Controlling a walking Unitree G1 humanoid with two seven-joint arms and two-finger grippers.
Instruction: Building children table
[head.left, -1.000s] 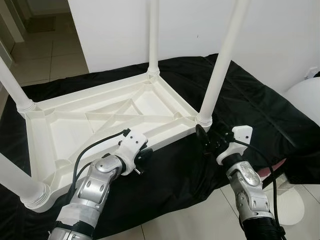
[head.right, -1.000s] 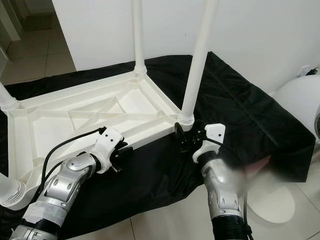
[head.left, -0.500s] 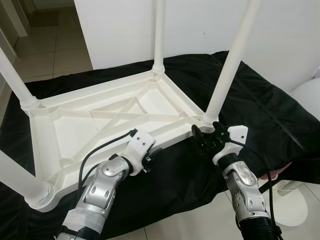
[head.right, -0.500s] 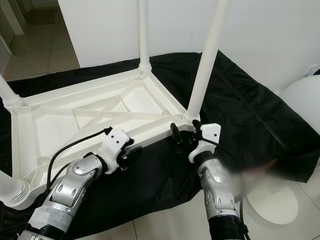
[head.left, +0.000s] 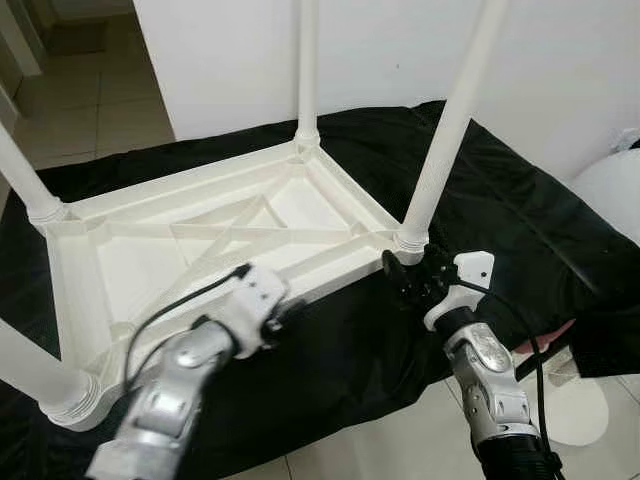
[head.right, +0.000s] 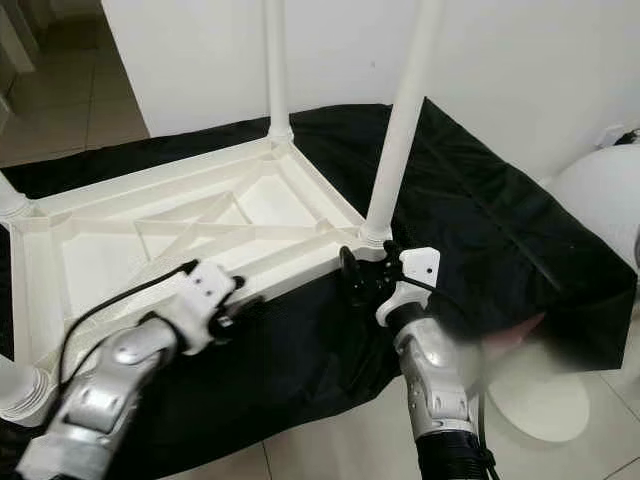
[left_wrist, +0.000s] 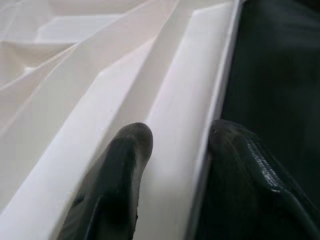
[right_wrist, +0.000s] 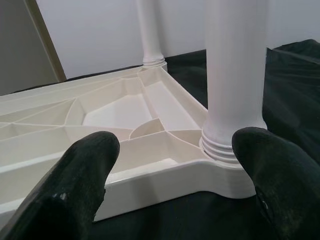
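A: That upturned table (head.left: 230, 235) is smooth white moulded plastic with a soft sheen, legs too.

B: Yep. The black cloth (head.left: 520, 230) under the right gripper (right_wrist: 170, 190) is slightly glossy and creased (thin fabric). Gripper fingers (left_wrist: 115, 185) look like matt black rubbery plastic, arms brushed silver metal.

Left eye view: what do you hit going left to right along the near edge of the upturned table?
Near-left leg → left gripper, fingers astride the table rim → near-right leg → right gripper, open at that corner → black cloth → white round object.
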